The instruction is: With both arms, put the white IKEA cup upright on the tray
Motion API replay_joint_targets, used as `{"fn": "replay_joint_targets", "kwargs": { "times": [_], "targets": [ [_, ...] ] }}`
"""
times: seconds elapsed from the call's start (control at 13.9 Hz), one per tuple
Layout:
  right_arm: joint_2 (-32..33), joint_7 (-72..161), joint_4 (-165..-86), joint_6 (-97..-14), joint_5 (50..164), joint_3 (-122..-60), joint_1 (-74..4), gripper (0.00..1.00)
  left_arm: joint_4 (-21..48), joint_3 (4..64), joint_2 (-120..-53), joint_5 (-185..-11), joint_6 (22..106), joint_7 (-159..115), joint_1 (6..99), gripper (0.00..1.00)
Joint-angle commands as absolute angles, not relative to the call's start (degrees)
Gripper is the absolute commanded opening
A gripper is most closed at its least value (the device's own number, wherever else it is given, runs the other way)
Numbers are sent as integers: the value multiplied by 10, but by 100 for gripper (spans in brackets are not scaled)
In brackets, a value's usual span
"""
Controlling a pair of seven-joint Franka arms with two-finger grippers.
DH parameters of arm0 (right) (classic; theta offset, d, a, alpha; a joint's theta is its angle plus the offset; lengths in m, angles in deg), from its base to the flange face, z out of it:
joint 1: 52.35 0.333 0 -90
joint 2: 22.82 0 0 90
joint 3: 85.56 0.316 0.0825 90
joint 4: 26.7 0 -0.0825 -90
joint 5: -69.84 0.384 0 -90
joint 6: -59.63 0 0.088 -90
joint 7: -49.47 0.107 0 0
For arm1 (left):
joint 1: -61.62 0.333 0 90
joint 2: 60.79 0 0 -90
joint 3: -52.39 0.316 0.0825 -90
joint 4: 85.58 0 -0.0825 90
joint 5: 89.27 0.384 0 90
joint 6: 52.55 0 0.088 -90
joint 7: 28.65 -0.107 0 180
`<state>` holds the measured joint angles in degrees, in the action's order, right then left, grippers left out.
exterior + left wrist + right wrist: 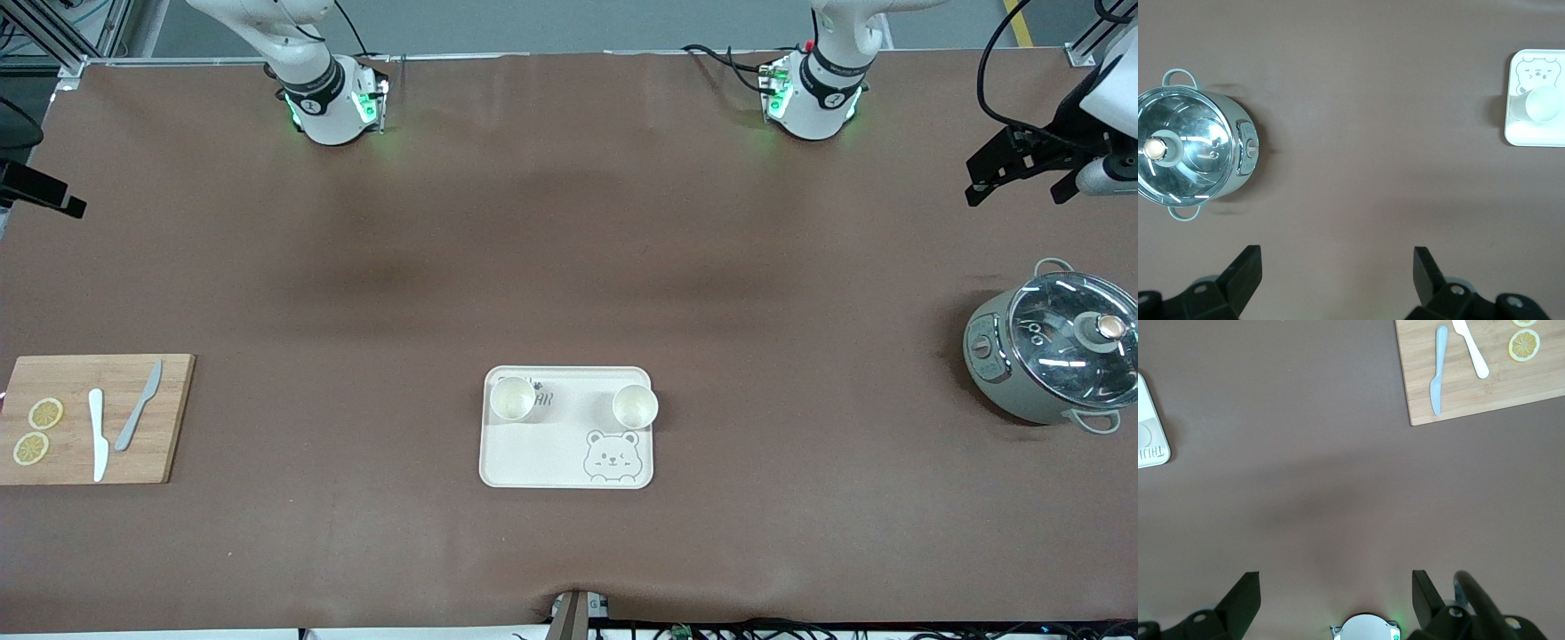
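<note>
Two cups upright on the tray, both arms pulled back.

The tray (567,444) sits mid-counter near the front edge; one cup (513,397) and another cup (635,405) stand on it. The left pincer (1337,270) hangs with fingers apart over the counter's left-arm end, near the pot (1053,353). The right pincer (1336,590), fingers apart, hangs above the board (89,418) end.

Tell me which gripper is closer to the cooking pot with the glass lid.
Left. The left gripper hangs open in the air at the left arm's end of the table, close to the pot. The right gripper, also open, is up at the right arm's end, by the cutting board.
</note>
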<state>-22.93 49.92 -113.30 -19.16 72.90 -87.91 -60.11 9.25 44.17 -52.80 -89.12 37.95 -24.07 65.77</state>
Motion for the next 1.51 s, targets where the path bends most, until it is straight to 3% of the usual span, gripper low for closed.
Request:
{"fn": "replay_joint_targets", "kwargs": {
  "times": [0.0,0.43,1.43],
  "targets": [
    [-252,494,-1155,-195,715,-878,-595,100,83,441,-531,-893,371,-256,671,100],
    [-290,498,-1209,-214,715,-878,-581,100,81,441,-544,-893,372,-255,675,100],
    [-287,493,-1209,-213,715,-882,-588,100,69,422,-545,-898,332,-254,669,100]
  ]
}}
